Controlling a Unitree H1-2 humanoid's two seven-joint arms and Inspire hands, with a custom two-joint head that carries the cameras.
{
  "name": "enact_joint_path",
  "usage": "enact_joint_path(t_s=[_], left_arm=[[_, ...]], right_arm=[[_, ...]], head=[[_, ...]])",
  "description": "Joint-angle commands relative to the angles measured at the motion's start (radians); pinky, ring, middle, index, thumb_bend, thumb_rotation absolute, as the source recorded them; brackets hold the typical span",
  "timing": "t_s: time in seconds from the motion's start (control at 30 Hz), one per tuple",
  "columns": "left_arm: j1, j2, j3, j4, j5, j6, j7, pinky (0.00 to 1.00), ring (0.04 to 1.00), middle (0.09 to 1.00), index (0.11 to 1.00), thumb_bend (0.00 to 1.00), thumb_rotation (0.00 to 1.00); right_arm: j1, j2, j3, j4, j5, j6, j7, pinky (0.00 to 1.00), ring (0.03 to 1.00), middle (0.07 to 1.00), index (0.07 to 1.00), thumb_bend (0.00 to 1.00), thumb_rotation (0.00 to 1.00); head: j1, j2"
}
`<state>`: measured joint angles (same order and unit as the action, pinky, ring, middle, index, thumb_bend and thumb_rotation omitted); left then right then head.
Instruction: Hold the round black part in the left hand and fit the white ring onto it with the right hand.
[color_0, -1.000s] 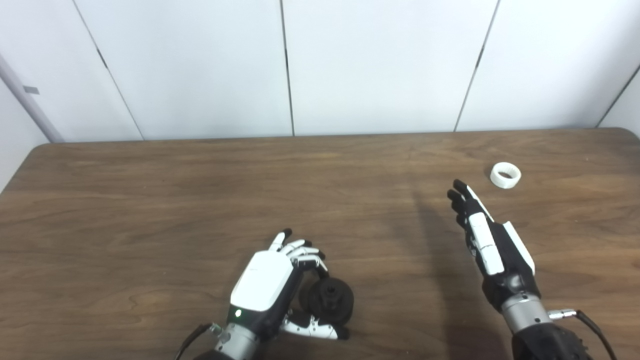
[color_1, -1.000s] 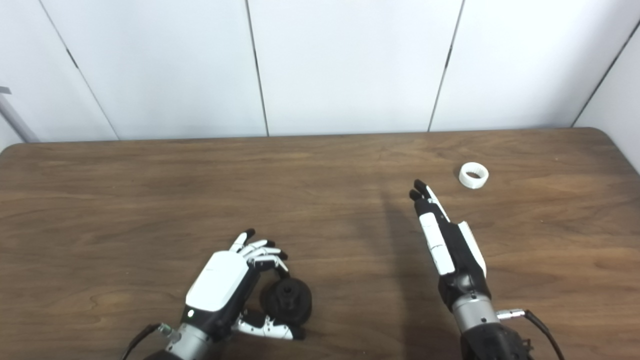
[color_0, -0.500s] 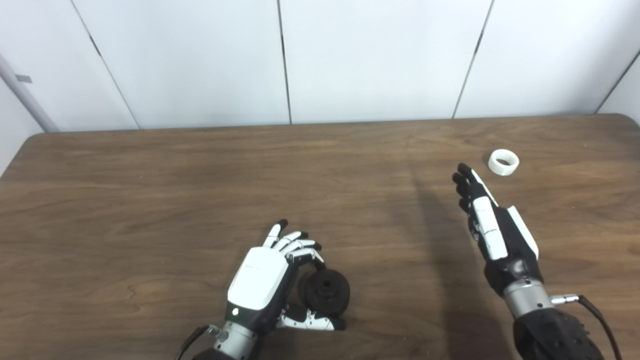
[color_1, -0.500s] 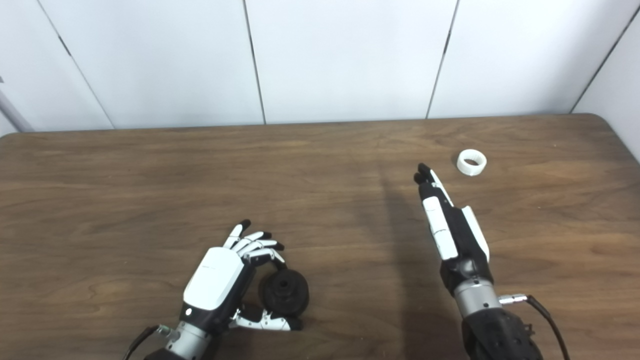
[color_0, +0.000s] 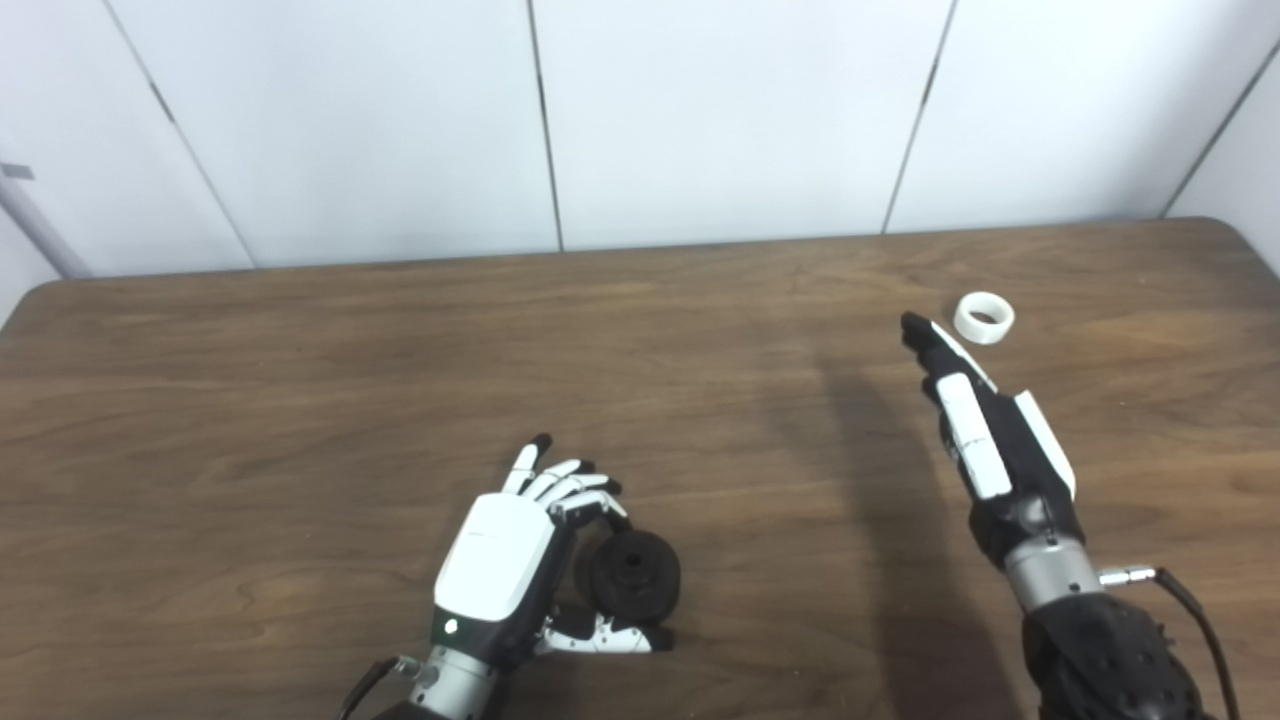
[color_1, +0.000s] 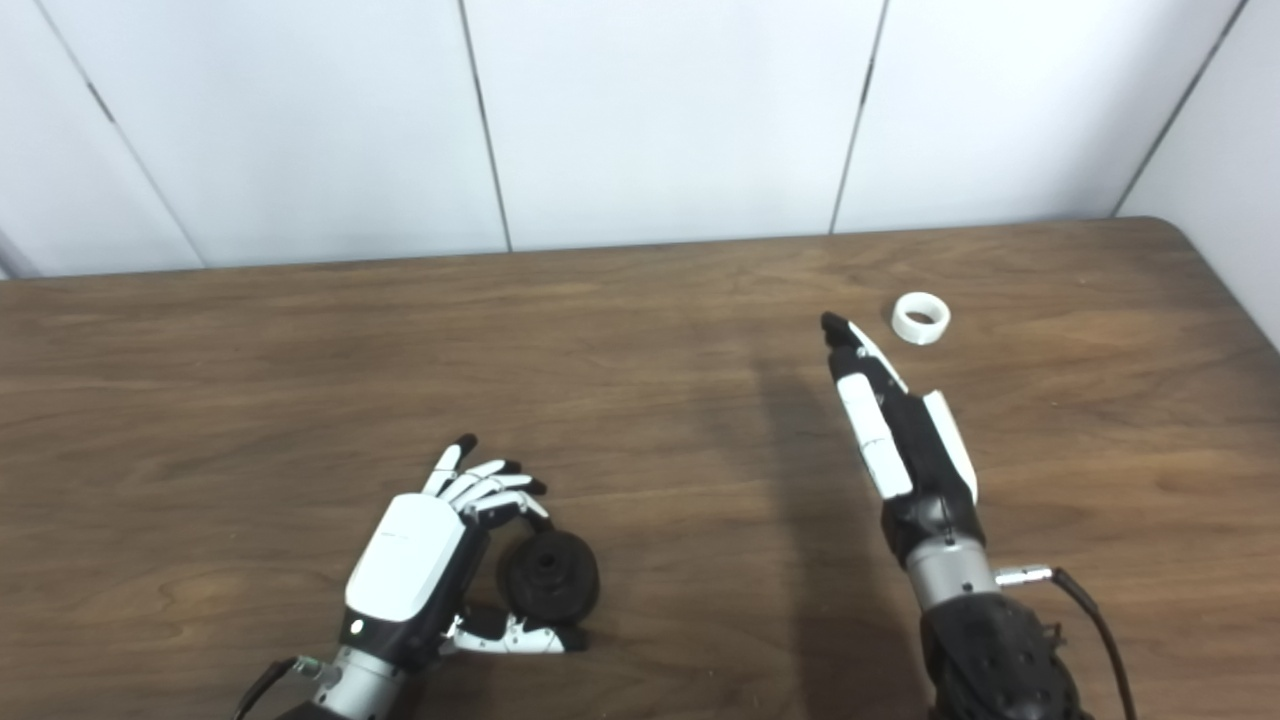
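The round black part (color_0: 632, 576) rests on the wooden table (color_0: 300, 400) near its front edge. My left hand (color_0: 500, 555) is shut on it, with the fingers curled over its far side and the thumb along its near side. The white ring (color_0: 984, 318) lies flat on the table at the far right. My right hand (color_0: 985, 430) is open and empty, with its fingers stretched straight out. Its fingertips point towards the ring and stop a short way to the left of it, not touching it.
The table's back edge meets a white panelled wall (color_0: 700, 120). The table's right edge is close beyond the ring. A cable (color_0: 1180, 600) runs from my right wrist.
My right hand has reached forward, closer to the white ring. The left hand keeps its grip on the black part. The camera view has shifted a little.
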<state>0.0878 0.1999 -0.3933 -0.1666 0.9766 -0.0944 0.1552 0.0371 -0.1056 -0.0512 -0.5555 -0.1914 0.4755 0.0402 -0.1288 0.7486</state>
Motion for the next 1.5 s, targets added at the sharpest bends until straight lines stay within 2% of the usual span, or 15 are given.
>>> enact_joint_path(t_s=[0.0, 0.07, 0.17, 0.4, 0.5, 0.67, 0.9, 1.23, 1.33, 1.47], left_arm=[[-0.003, 0.021, 0.009, 0.025, -0.002, -0.027, 0.023, 1.0, 0.83, 0.744, 0.485, 0.52, 0.05], [-0.004, 0.023, 0.01, 0.023, -0.004, -0.023, 0.015, 1.0, 0.831, 0.744, 0.485, 0.52, 0.05], [-0.003, 0.024, 0.012, 0.019, -0.011, -0.017, -0.001, 1.0, 0.834, 0.747, 0.485, 0.52, 0.05], [-0.003, 0.032, 0.013, 0.017, -0.009, -0.012, -0.034, 1.0, 0.835, 0.75, 0.485, 0.52, 0.05], [-0.003, 0.036, 0.015, 0.016, -0.008, -0.006, -0.05, 1.0, 0.834, 0.752, 0.485, 0.52, 0.05], [-0.003, 0.043, 0.019, 0.031, -0.015, -0.009, -0.055, 1.0, 0.824, 0.747, 0.485, 0.52, 0.05], [-0.001, 0.058, 0.026, 0.05, -0.019, -0.022, -0.044, 1.0, 0.819, 0.746, 0.485, 0.52, 0.05], [-0.001, 0.074, 0.042, 0.074, -0.036, -0.041, -0.042, 0.98, 0.816, 0.745, 0.485, 0.52, 0.05], [-0.001, 0.079, 0.042, 0.076, -0.04, -0.04, -0.046, 0.97, 0.817, 0.744, 0.485, 0.52, 0.05], [0.003, 0.083, 0.044, 0.067, -0.043, -0.036, -0.052, 0.98, 0.817, 0.745, 0.485, 0.52, 0.05]], right_arm=[[-0.049, -0.041, -0.022, -0.03, -0.076, -0.008, -0.014, 0.93, 0.917, 0.877, 0.775, 0.59, 0.64], [-0.071, -0.06, -0.052, -0.027, -0.096, -0.006, 0.009, 0.96, 0.93, 0.887, 0.735, 0.63, 0.52], [-0.117, -0.091, -0.1, -0.024, -0.108, -0.006, 0.046, 0.98, 0.936, 0.889, 0.713, 0.64, 0.43], [-0.217, -0.126, -0.188, -0.005, -0.195, -0.006, 0.148, 0.88, 0.902, 0.876, 0.669, 0.7, 0.3], [-0.241, -0.137, -0.197, 0.008, -0.254, -0.006, 0.188, 0.9, 0.913, 0.885, 0.667, 0.73, 0.27], [-0.278, -0.19, -0.168, 0.056, -0.344, -0.006, 0.201, 0.92, 0.918, 0.888, 0.665, 0.8, 0.27], [-0.336, -0.248, -0.137, 0.154, -0.365, -0.007, 0.193, 0.9, 0.932, 0.91, 0.668, 0.86, 0.25], [-0.416, -0.322, -0.07, 0.332, -0.46, -0.007, 0.189, 0.86, 0.927, 0.917, 0.68, 0.86, 0.2], [-0.436, -0.344, -0.049, 0.387, -0.468, -0.008, 0.189, 0.89, 0.936, 0.923, 0.687, 0.86, 0.19], [-0.47, -0.371, -0.025, 0.465, -0.477, -0.006, 0.207, 0.99, 0.99, 0.954, 0.716, 0.87, 0.22]], head=[[-0.01, 0.0], [-0.018, -0.002], [-0.023, -0.001], [-0.052, -0.008], [-0.072, -0.012], [-0.111, -0.023], [-0.151, -0.035], [-0.195, -0.045], [-0.206, -0.046], [-0.218, -0.048]])
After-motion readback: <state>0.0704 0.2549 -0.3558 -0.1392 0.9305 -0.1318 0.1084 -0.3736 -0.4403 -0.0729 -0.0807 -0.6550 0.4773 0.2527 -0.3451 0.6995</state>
